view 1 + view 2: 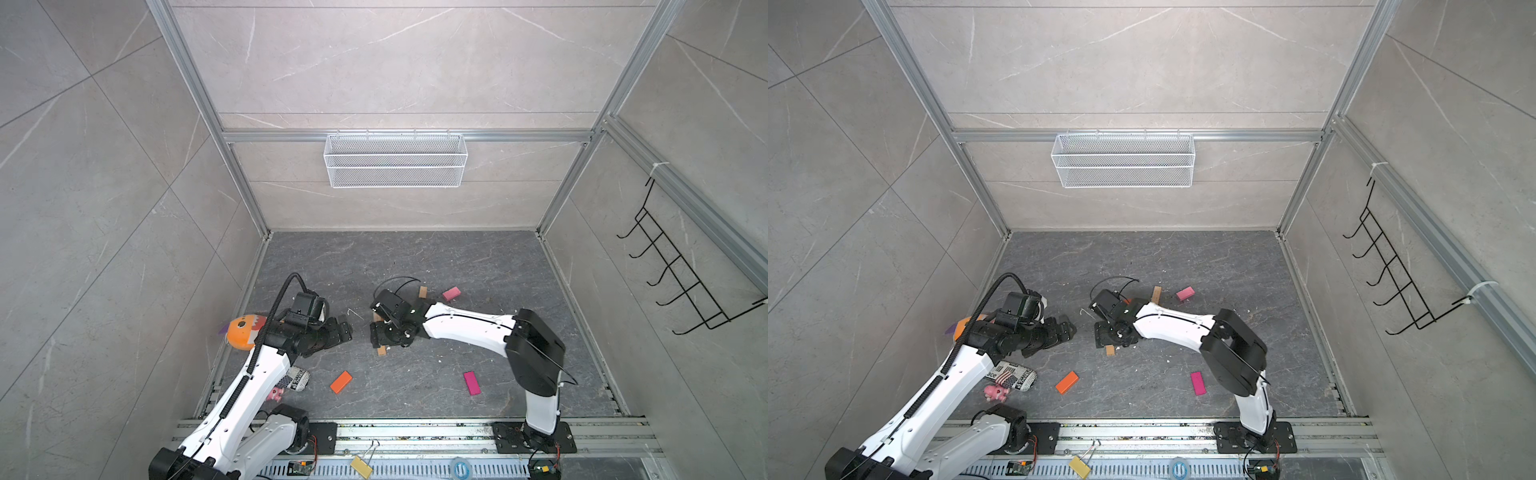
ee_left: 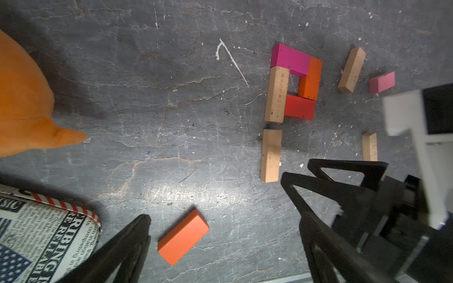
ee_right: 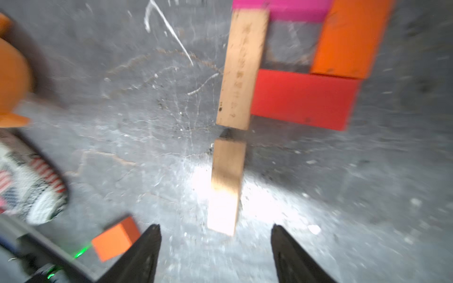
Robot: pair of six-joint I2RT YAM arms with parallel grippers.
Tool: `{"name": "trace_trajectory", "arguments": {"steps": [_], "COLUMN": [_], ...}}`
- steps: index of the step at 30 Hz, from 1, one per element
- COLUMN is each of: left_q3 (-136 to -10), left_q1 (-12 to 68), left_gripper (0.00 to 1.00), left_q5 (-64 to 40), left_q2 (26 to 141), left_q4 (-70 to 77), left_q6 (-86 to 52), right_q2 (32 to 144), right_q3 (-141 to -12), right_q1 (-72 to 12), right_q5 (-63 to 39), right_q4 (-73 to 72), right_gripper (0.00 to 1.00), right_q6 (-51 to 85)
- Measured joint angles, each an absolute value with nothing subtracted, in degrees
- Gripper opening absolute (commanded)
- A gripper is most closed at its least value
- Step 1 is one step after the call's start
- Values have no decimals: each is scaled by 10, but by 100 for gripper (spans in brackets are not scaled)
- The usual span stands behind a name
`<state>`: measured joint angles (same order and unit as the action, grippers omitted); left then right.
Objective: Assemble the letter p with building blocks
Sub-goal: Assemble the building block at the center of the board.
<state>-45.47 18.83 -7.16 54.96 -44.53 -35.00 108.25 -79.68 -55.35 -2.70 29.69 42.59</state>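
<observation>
I've got the right gripper [image 3: 215,227] with jaws spread and empty at the end of the lower tan block [image 3: 226,181], lined up under the P [image 2: 291,83] on the table [image 1: 415,257] to lengthen its stem, small gap left; left gripper [image 2: 223,218] hangs wide open, empty, nearby.

1. Both top views: high overhead, far off, looking down and forward on the whole table [image 1: 415,257] and back wall [image 1: 395,62].
2. Left wrist: low, facing down, letter p [image 2: 275,94] close ahead.
3. Right wrist: lower, blurred; shares letter p and loose orange block [image 2: 183,237].
</observation>
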Motion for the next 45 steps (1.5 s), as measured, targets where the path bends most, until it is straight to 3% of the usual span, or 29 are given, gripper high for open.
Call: {"name": "trace_trajectory", "arguments": {"steps": [6,9,19,28,45], "left_q3": [-419,-418,-475,-513,-554], "left_q1": [205,256,411,444,454], "left_gripper": [86,83,65,50,35], "left_q5": [-104,-92,-17,4,35], "left_q2": [572,614,788,888,956], "left_q4": [-397,-376,-327,-305,-317], "left_q6": [-385,-409,-495,-533,-569], "right_q2": [958,926,833,821,784], "right_q3": [-634,-566,-444,-373,-361], "right_q1": [-457,-402,-337,-325,-322], "right_q5": [-87,-109,-196,-246,-249], "right_q4": [208,178,40,-64,-93], "right_gripper": [96,100,100,100,100], "right_q6": [394,376,323,321,323]}}
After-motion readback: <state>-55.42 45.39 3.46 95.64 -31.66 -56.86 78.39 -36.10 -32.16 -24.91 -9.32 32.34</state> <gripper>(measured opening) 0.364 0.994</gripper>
